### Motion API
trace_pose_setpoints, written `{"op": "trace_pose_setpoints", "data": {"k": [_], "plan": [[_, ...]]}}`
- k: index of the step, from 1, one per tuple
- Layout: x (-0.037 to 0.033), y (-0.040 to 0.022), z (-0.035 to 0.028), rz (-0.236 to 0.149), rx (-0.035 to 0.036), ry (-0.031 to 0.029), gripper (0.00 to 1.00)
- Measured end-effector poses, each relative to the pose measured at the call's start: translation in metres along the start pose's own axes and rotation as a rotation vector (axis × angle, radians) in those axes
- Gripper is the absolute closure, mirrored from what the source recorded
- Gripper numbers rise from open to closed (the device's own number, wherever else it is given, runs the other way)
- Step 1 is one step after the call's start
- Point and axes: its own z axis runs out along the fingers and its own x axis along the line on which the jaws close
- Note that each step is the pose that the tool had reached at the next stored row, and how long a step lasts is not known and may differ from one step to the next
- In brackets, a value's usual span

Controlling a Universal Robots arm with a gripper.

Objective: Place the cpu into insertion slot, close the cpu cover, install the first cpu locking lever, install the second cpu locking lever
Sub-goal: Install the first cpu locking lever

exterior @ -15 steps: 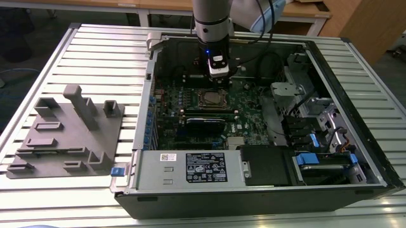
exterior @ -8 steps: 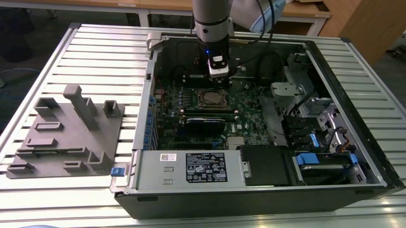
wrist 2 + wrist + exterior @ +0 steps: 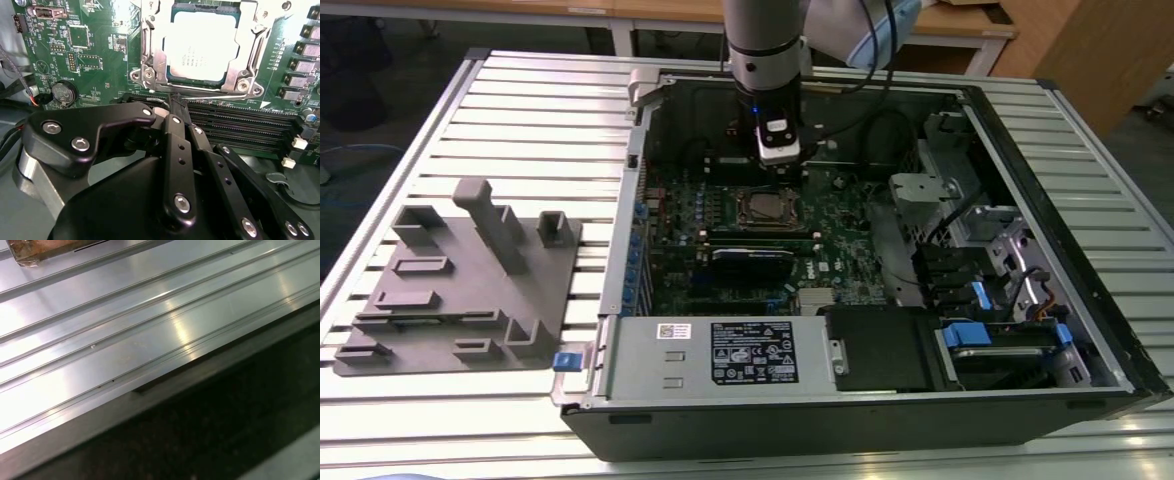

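Lying open on a slatted aluminium table (image 3: 520,100), one black computer case (image 3: 854,430) exposes one green circuit board (image 3: 100,45). One black gripper (image 3: 173,100), fingers together, hangs mid-board for lever access. One silvery square frame cover (image 3: 150,65) lies down, retaining one silver-grey square cpu (image 3: 202,45) in the black insertion slot (image 3: 168,74).

cpu (image 3: 200,45) seated in insertion slot (image 3: 200,85); cpu cover (image 3: 245,55) down over its edges, just beyond gripper (image 3: 175,102). Memory slots (image 3: 240,120) beneath gripper. Fixture block (image 3: 460,270) well apart, outside case (image 3: 1067,160).
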Motion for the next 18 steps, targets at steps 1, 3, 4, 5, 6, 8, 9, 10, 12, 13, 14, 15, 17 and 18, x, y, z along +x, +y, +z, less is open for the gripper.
{"op": "trace_pose_setpoints", "data": {"k": [1, 3, 4, 5, 6, 8, 9, 10, 12, 13, 14, 15, 17, 18], "plan": [[0.0001, -0.0002, -0.0001, 0.0, -0.0009, 0.0001, 0.89], [0.0002, -0.0004, -0.0001, 0.001, -0.0067, 0.0015, 0.89], [0.0003, -0.0005, -0.0001, 0.001, -0.0105, 0.0028, 0.89], [0.0004, -0.0007, -0.0002, 0.002, -0.0122, 0.0033, 0.89], [0.0004, -0.0007, -0.0001, 0.002, -0.0125, 0.0034, 0.89], [0.0004, -0.0007, -0.0002, 0.002, -0.0125, 0.0035, 0.89], [0.0004, -0.0007, -0.0002, 0.002, -0.0125, 0.0035, 0.89], [0.0004, -0.0007, -0.0002, 0.002, -0.0125, 0.0035, 0.89], [0.0004, -0.0009, 0.0003, 0.002, -0.0135, 0.0018, 0.89], [0.0005, -0.001, 0.0006, 0.001, -0.0148, -0.0012, 0.89], [0.0006, -0.001, 0.001, 0.001, -0.017, -0.0052, 0.89], [0.0007, -0.001, 0.0012, 0.001, -0.0187, -0.0083, 0.89], [0.0007, -0.001, 0.0012, 0.001, -0.0195, -0.01, 0.89], [0.0006, -0.001, 0.0012, 0.0, -0.0197, -0.0102, 0.89]]}}
